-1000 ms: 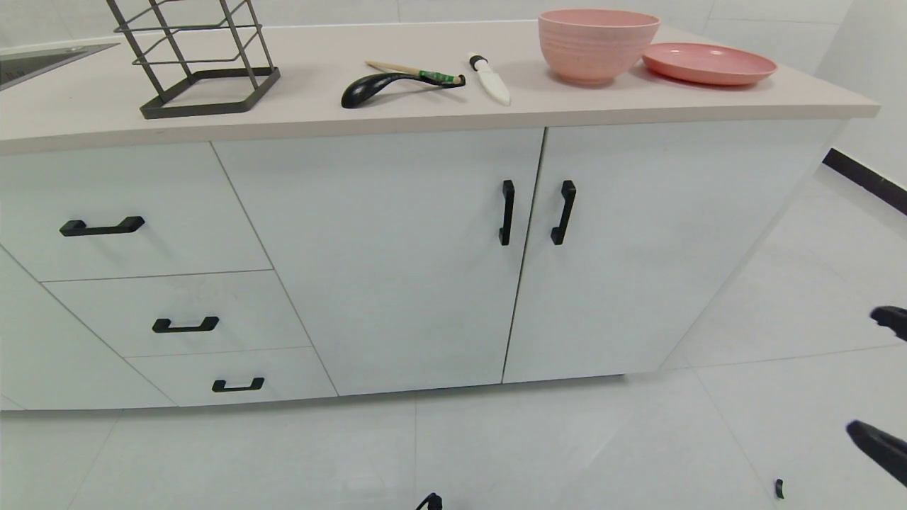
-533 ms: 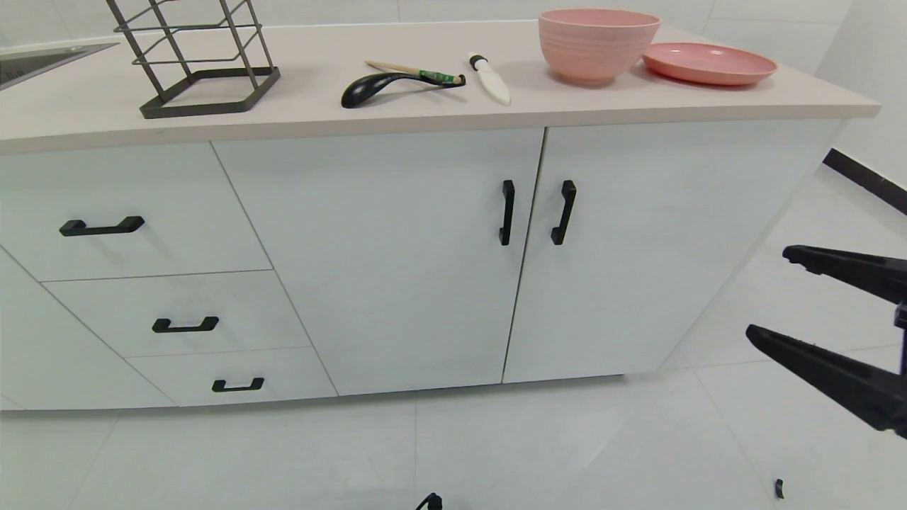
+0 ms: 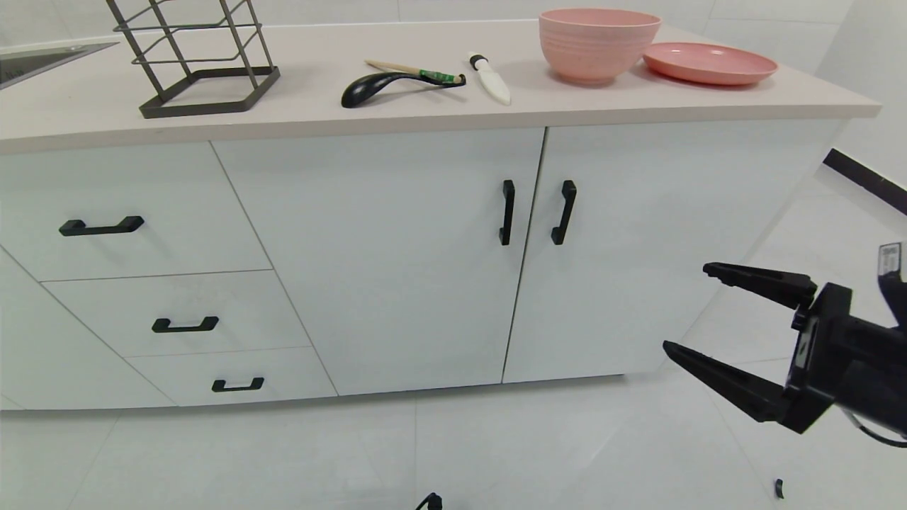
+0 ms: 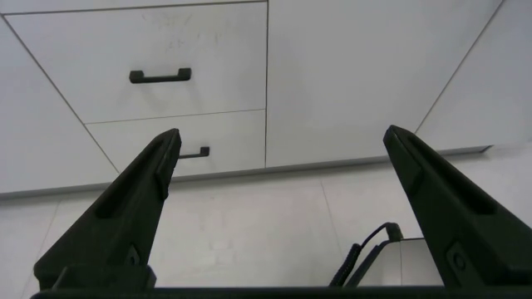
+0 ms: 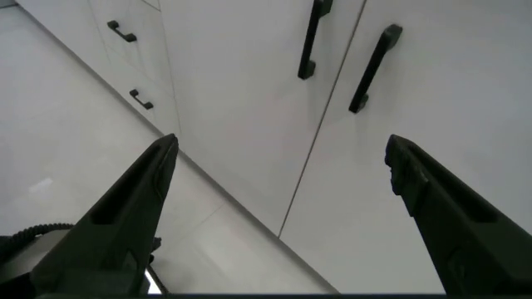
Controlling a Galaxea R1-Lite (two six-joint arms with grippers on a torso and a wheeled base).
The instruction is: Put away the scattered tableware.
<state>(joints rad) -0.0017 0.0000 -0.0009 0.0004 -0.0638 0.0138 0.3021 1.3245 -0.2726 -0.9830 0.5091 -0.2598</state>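
Note:
On the countertop lie a black spoon, a pair of chopsticks with a green band, and a white knife. A pink bowl and a pink plate stand at the right end. My right gripper is open and empty, low in front of the right cabinet door, below and right of the door handles. The right wrist view faces those handles. My left gripper is open and empty, facing the lower drawers.
A black wire rack stands on the counter's left part, with a sink edge at the far left. Three drawers with black handles fill the cabinet's left side. White tiled floor lies before the cabinet.
My right gripper has come in from the right edge, moving left and down toward the right cabinet door, staying open. Everything on the counter is as before.

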